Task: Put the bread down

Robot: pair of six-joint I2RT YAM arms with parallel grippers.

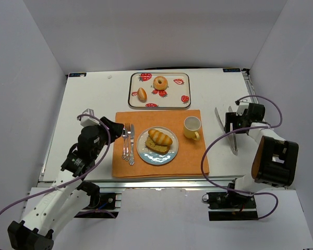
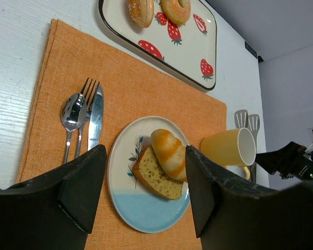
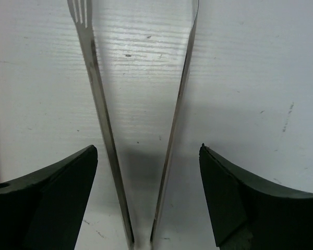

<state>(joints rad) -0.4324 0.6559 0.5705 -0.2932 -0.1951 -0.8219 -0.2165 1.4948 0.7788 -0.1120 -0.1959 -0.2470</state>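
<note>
A striped bread roll lies on a slice of cake on the white and blue plate on the orange placemat. In the left wrist view the roll and the slice show between my open fingers. My left gripper is open and empty, left of the plate. My right gripper is open, straddling metal tongs on the table; the tongs lie between its fingers, untouched. A small bun and a doughnut sit on the strawberry tray.
A fork, spoon and knife lie on the placemat left of the plate. A yellow mug stands right of the plate. Grey walls enclose the table on three sides.
</note>
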